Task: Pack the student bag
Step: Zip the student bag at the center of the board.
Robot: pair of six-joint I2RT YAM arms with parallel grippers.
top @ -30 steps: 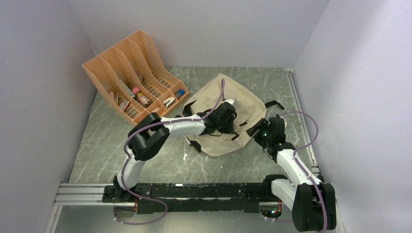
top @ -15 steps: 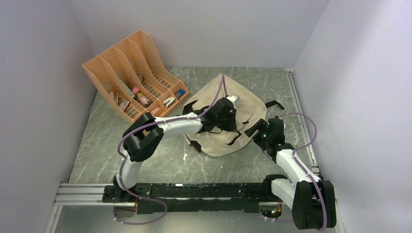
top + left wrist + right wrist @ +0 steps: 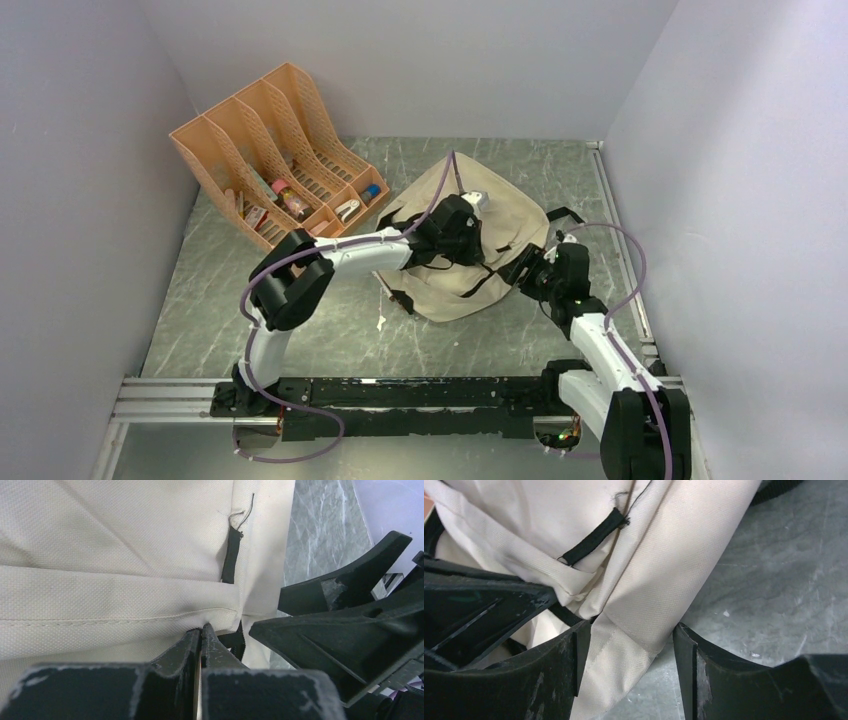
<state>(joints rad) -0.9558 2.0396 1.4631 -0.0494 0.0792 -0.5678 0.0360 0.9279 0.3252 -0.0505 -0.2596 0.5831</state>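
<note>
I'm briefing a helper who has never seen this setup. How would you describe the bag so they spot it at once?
On the grey marbled table, look right of the orange file rack in the far left corner. The bag lies crumpled there. It is the only soft thing: cream cloth with black straps, against the rack's stiff plastic.

Wide overhead view; wrist views share bag (image 3: 110,545) close-up.
</note>
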